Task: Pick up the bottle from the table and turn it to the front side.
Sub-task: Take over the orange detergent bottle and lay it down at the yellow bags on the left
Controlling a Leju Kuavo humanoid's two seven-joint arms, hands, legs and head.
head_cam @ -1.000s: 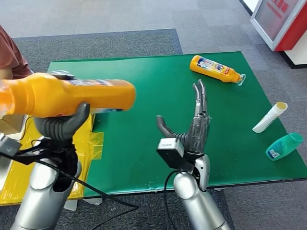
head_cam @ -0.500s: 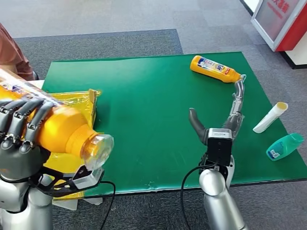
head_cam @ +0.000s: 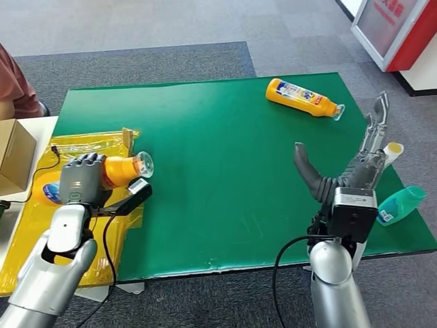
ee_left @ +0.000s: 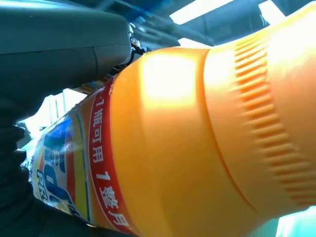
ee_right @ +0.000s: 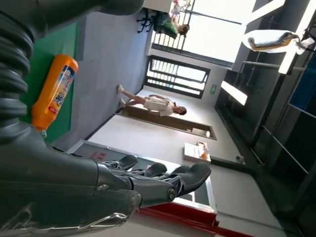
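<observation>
Head view: an orange bottle [head_cam: 110, 171] is gripped by the left hand [head_cam: 80, 179] over a yellow plastic sheet [head_cam: 31, 225] at the left end of the green bench [head_cam: 216, 171]. The bottle is held roughly level, its clear cap [head_cam: 145, 164] pointing toward the middle of the bench, and the fingers are wrapped over its body. In the left wrist view the same bottle [ee_left: 193, 143] is seen very close, with a red band of printed characters and a blue and white label; the dark fingers [ee_left: 15, 163] are pressed against the labelled part.

The right hand [head_cam: 356, 167] is held above the right end of the bench, fingers spread and extended, nothing in it. In the right wrist view its fingers [ee_right: 164, 180] are stretched out and apart.

A second orange bottle [head_cam: 301, 98] lies on its side near the far edge of the bench, well apart from the right hand. A white tube [head_cam: 392, 149] with a yellow end and a teal bottle [head_cam: 402, 205] lie near the bench's right edge, partly hidden behind the right hand. A cardboard box [head_cam: 14, 156] stands beside the left end of the bench, and part of a person [head_cam: 16, 85] in a reddish garment is seen beyond it.
</observation>
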